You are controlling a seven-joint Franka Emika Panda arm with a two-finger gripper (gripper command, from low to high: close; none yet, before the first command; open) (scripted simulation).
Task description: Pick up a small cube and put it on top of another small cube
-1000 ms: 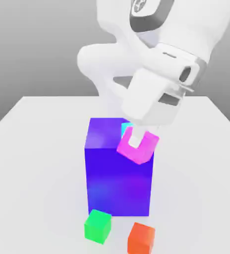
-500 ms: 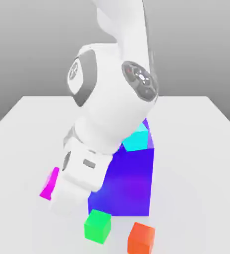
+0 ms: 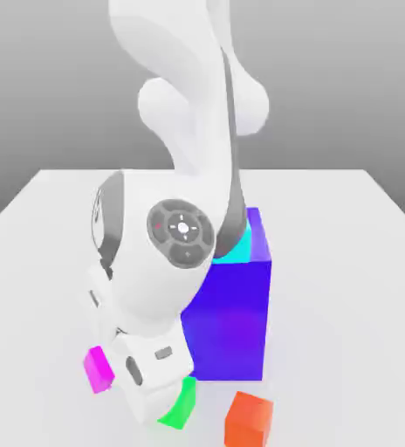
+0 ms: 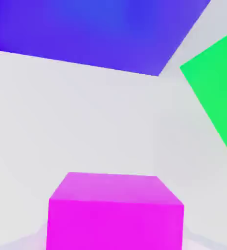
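On the table [image 3: 346, 262], the big block [image 3: 236, 323] sits mid, w/ 1 cube [image 3: 241, 247] on top, 2 small cubes [image 3: 181, 408] [image 3: 249, 420] by the near edge in front, & the small cube [image 3: 98, 368] off its exterior-view left side, held up in the hand.
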